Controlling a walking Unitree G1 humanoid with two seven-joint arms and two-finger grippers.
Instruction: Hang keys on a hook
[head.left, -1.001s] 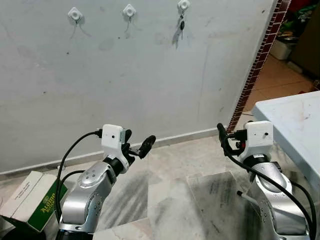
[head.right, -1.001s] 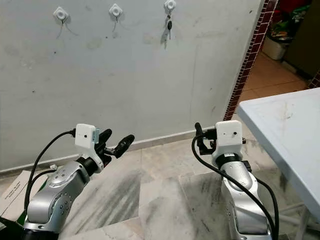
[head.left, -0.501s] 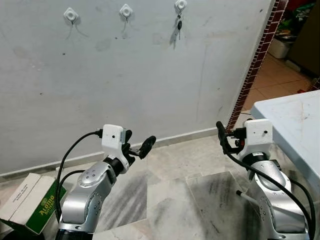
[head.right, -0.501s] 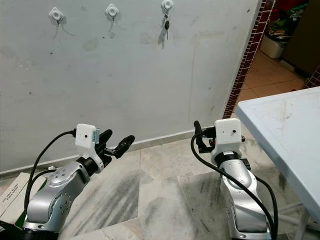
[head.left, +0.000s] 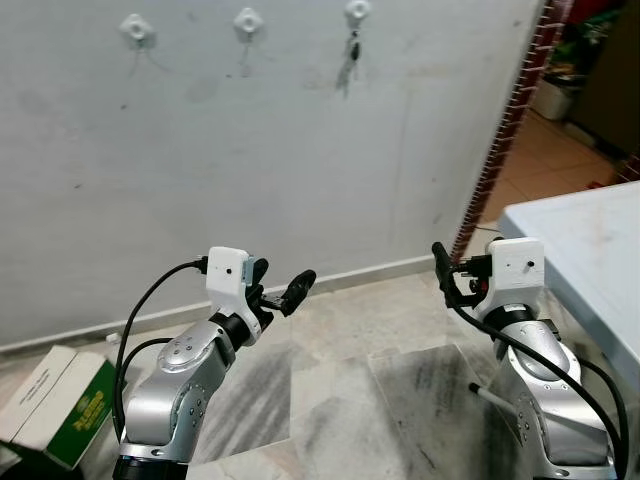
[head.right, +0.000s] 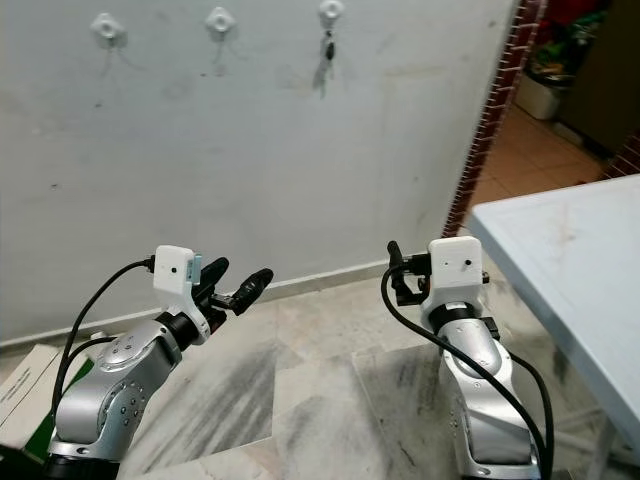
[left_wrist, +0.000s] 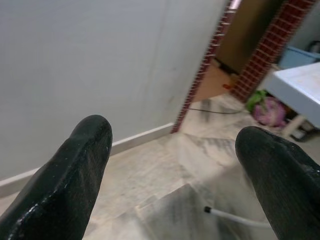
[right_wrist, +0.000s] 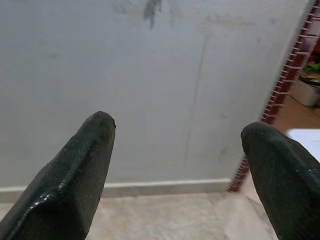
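Three white hooks sit high on the grey wall: a left hook (head.left: 133, 27), a middle hook (head.left: 247, 19) and a right hook (head.left: 357, 10). A small dark bunch of keys (head.left: 352, 48) hangs from the right hook. Both arms are held low in front of me, well below the hooks. My left gripper (head.left: 280, 285) is open and points toward the wall, with nothing between its fingers (left_wrist: 75, 165). My right gripper (head.left: 446, 272) is open too and faces the wall. Its fingers (right_wrist: 75, 170) are empty, and the keys' shadow shows as a dark blur far beyond them.
A white table (head.left: 590, 230) stands close on my right. A brick-edged wall corner (head.left: 510, 130) leads to a doorway beyond. A green and white cardboard box (head.left: 60, 405) lies on the marble floor at lower left. A white table leg shows near the right arm.
The whole picture has drifted a little, so the camera moved. Both grippers keep the same open pose, and the keys still hang on the right hook.
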